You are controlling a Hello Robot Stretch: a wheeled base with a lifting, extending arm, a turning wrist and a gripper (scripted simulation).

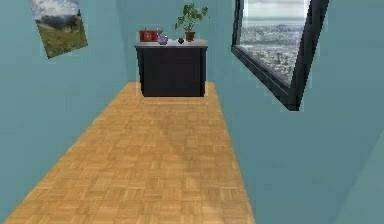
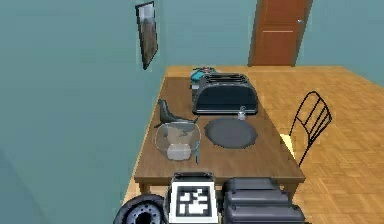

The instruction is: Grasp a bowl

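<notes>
A clear glass bowl (image 2: pixel 178 140) stands on the wooden table (image 2: pixel 160 170) in the arm side view, near its front left part, with something pale inside. At that view's bottom edge is a white square with black marks (image 2: pixel 195 200) on the arm's end. Left of it sits a dark round body that I take for the gripper (image 2: pixel 140 212). Its far end is cut off by the picture's edge, so I cannot tell whether it holds anything.
On the table also are a dark round plate (image 2: pixel 232 132), a black toaster (image 2: pixel 225 95) and a small shaker (image 2: pixel 240 113). A wire chair (image 2: pixel 310 125) stands at the table's right. In the forward view a corridor leads to a dark cabinet (image 1: pixel 172 70) bearing a plant (image 1: pixel 190 20).
</notes>
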